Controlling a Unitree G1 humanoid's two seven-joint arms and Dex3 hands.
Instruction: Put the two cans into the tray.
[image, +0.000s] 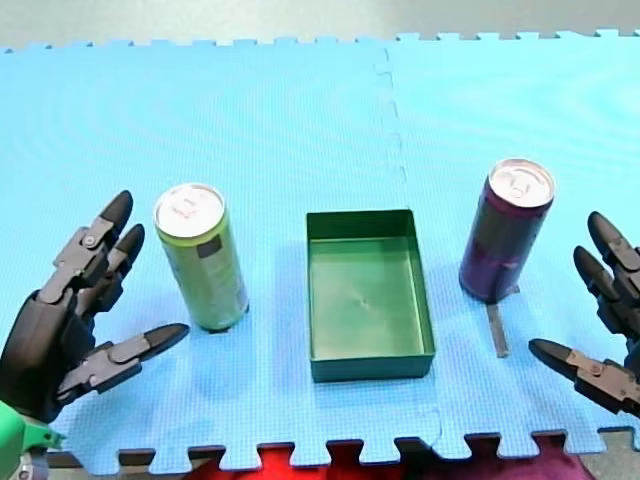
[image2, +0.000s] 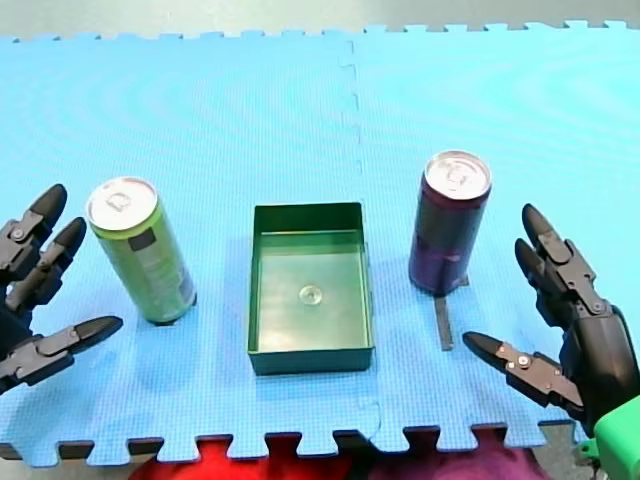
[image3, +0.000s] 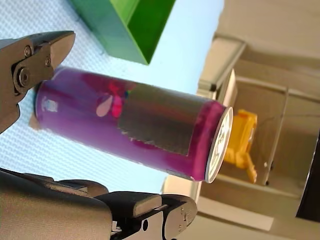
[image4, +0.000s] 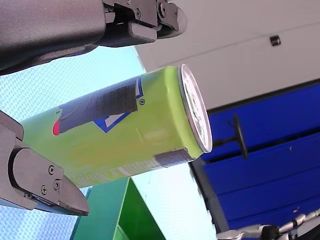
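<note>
Robot hands wait empty and uncurled near the table's front: left robot hand (image: 80, 310) just left of the upright green can (image: 200, 258), right robot hand (image2: 565, 330) just right of the upright purple can (image2: 450, 222). The tray (image2: 310, 358) stands between the cans, touching neither.

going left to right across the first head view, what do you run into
left hand at the left edge → green can → tray → purple can → right hand at the right edge
</note>
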